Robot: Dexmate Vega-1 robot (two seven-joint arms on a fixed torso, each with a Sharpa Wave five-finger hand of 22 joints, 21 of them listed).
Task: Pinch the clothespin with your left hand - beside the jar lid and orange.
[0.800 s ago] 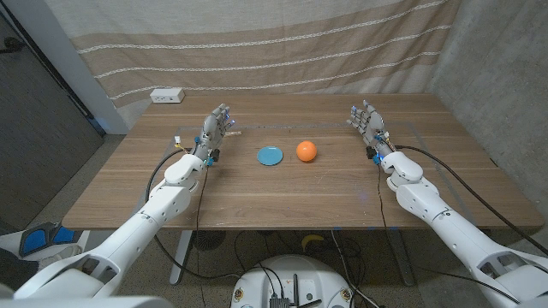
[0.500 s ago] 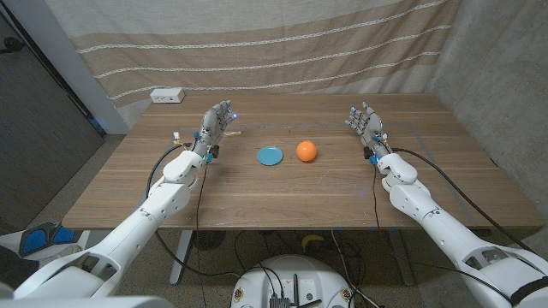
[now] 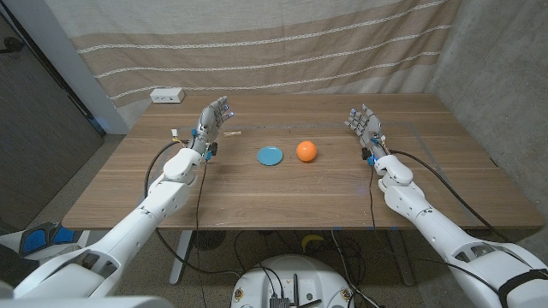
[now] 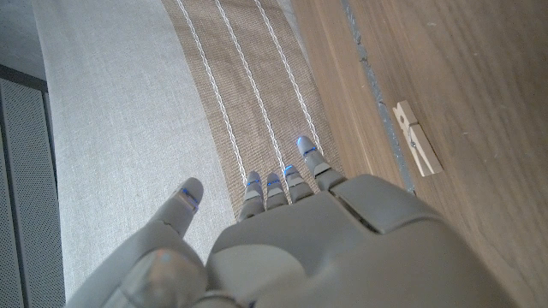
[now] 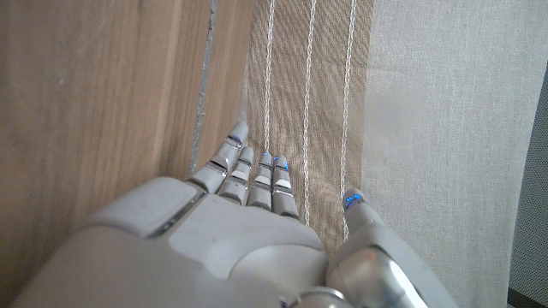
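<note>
beside the open, empty left robot hand (image 3: 212,118), a wooden clothespin (image 4: 417,139) flat on the desk (image 3: 282,192), left of the blue jar lid (image 3: 270,156) and orange (image 3: 306,151). approach step; next, lowering over it to pinch.

Setting: robot test lab. Wooden table (image 3: 282,192) at 6 o'clock; striped cloth backdrop (image 3: 257,43) at 12; white power box (image 3: 168,96) at 11; trailing cables (image 3: 364,248).

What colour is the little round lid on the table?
The jar lid is light blue, seen best in the head view, beside the orange.
</note>
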